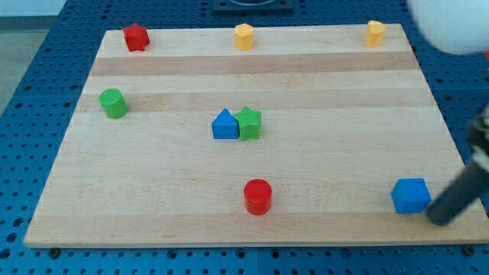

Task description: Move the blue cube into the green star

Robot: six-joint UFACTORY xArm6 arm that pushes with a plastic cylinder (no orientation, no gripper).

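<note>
The blue cube [410, 195] sits near the board's bottom right corner. The green star [248, 123] sits near the board's middle, touching a blue triangular block [225, 124] on its left. My rod comes in from the view's right edge, and my tip [438, 216] rests just right of and slightly below the blue cube, close to or touching its right side.
A red cylinder [257, 196] stands at bottom centre. A green cylinder [114, 103] is at the left. Along the top edge sit a red block [136, 37], a yellow block [243, 36] and another yellow block [375, 33]. The wooden board [153, 176] lies on a blue perforated table.
</note>
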